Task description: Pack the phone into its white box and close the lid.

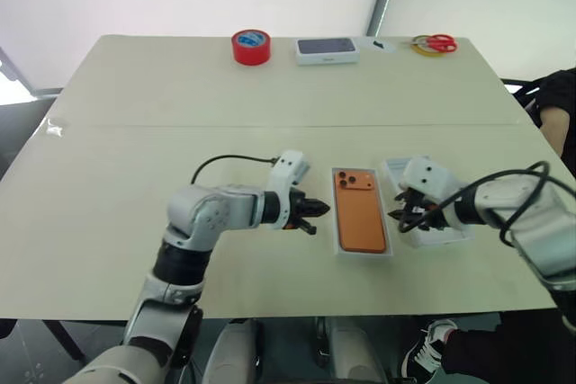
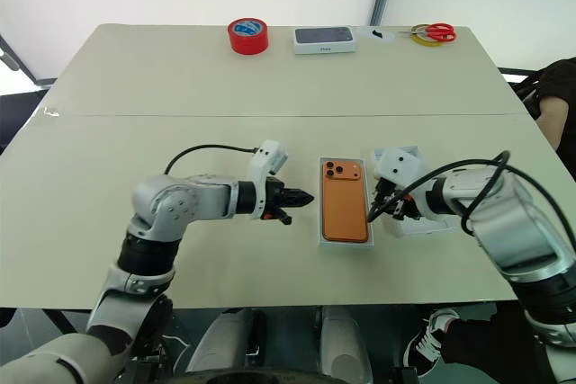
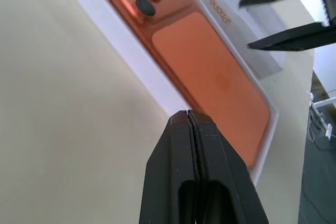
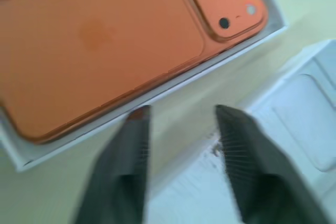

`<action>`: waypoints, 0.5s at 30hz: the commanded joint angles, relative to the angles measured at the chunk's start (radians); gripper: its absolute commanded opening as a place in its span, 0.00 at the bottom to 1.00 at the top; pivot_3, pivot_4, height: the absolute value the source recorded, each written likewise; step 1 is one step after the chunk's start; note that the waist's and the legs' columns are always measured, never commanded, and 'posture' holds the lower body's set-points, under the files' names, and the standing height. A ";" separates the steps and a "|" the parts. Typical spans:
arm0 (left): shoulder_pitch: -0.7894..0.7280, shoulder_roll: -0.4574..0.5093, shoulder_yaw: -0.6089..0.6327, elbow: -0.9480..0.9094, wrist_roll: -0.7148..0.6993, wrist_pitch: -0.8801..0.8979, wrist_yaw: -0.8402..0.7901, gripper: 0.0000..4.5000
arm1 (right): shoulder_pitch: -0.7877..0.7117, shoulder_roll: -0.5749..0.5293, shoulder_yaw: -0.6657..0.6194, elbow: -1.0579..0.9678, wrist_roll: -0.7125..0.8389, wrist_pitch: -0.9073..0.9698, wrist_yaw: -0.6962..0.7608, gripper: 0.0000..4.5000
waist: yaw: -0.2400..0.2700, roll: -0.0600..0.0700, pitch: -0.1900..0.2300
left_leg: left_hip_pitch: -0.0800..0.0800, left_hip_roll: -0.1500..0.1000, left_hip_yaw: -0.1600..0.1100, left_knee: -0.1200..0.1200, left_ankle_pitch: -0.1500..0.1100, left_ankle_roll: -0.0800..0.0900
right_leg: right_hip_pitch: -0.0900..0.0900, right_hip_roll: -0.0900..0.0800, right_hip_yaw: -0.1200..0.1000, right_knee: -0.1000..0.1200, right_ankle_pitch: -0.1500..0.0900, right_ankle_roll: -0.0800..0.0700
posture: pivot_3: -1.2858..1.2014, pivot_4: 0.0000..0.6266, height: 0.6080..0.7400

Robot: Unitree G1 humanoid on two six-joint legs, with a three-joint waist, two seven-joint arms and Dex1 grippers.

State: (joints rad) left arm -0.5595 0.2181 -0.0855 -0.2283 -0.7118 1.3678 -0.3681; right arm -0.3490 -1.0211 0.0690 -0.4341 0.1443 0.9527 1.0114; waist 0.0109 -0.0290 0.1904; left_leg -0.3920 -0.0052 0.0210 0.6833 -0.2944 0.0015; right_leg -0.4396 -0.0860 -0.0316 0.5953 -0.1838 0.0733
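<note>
1. Since it carries everything, we start with the worktop (image 1: 135, 159): a broad pale surface, with a red tape roll (image 1: 251, 46), a white box with a dark top (image 1: 328, 49) and scissors (image 1: 436, 42) along the far edge, well apart from the work.
2. Near the middle sits the white box (image 1: 339, 245), and the phone (image 1: 359, 211) lies flat inside it, back up, lenses at the far end. We judge the packing step done; only the closing is left.
3. Just to the right of the box lies a white piece (image 2: 416, 225) that we take to be the lid, though the right arm covers much of it and we cannot tell which face is up.
4. Our right tool (image 2: 385, 209) hangs over that piece, between it and the box, its fingers (image 4: 239, 145) apart with nothing between them.
5. Our left tool (image 1: 317, 210) sits just left of the box, pinched tight and empty, its fingers (image 3: 197, 166) pressed together.
6. On handling, we expect the lid to be light, stiff card with thin walls, smooth and liable to slide on the worktop. We would take it by its long edges, keep it level, and line it up squarely over the box, since a snug lid jams if tilted. The left tool could steady the box.
</note>
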 commanded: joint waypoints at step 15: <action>0.235 0.365 -0.146 -0.238 0.275 -0.795 -0.444 0.00 | -0.264 0.056 0.092 0.196 0.114 0.457 -0.124 0.63 | 0.002 0.001 0.000 | -0.001 -0.001 0.002 0.000 0.000 0.000 | -0.001 -0.002 0.001 -0.001 0.000 -0.002 | 0.52 0.24 0.94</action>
State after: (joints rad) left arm -0.3290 0.5727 -0.2141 -0.4392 -0.4644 0.6415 -0.7737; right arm -0.5711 -0.9646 0.1735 -0.2393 0.2312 1.3668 0.8945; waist 0.0127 -0.0283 0.1905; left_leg -0.3931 -0.0057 0.0226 0.6835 -0.2946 0.0014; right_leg -0.4407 -0.0879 -0.0310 0.5942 -0.1835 0.0717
